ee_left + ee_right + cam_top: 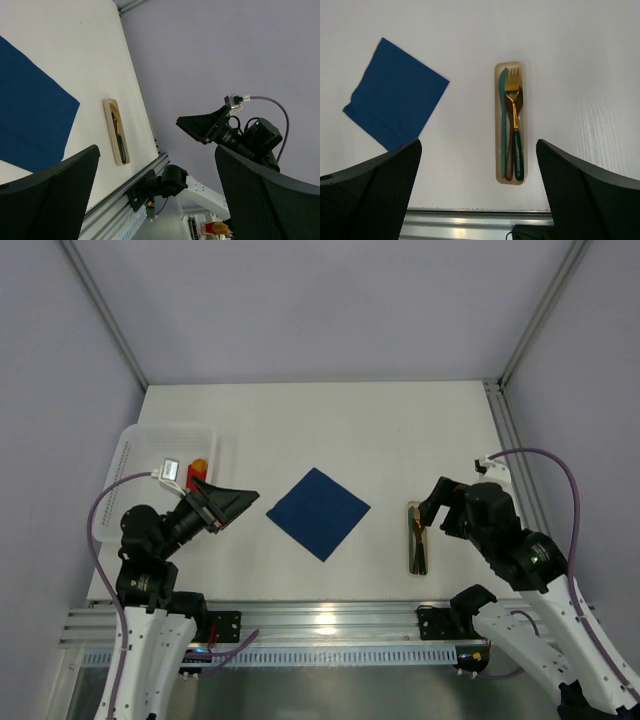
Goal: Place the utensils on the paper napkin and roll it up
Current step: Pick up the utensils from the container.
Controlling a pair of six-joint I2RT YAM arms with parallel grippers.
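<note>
- Two grippers stand wide open and empty in the top view. The left gripper [238, 508] sits at 9 o'clock of the paper napkin [318, 512]. The right gripper [431, 508] hovers just at 2 o'clock of the utensils [417, 540].
- The utensils lie together in a pale beige holder [412, 508], well apart from the napkin at its 3 o'clock. The napkin lies flat, set as a diamond.
- Around them is a plain white table [330, 420] with an aluminium rail [320, 618] along its 6 o'clock edge. A white basket [140, 445] stands at 10 o'clock of the napkin, with a red block [201, 478] inside it. Pale lavender walls and metal posts close in the cell.
- In the left wrist view, both fingers sit at the lower corners with nothing between them. The napkin shows at 9 o'clock, the holder near centre, and the right arm beyond at 3 o'clock.
- In the right wrist view, the fingers are again spread wide and bare. The utensils lie at 12 o'clock of the gap: a teal knife, a gold fork and a brown spoon, the fork on top of the spoon and the knife beside them. The napkin is at 10 o'clock.
- We judge the first pick is in hand, and it belongs to the right arm.
  - We would descend straight over the handle ends with the jaws across the holder's narrow width.
  - The pieces are thin, slick and sunk in a recess, so a neighbour or the holder itself may lift with them.
  - The left gripper could pin the light napkin while the pieces are laid on it.
</note>
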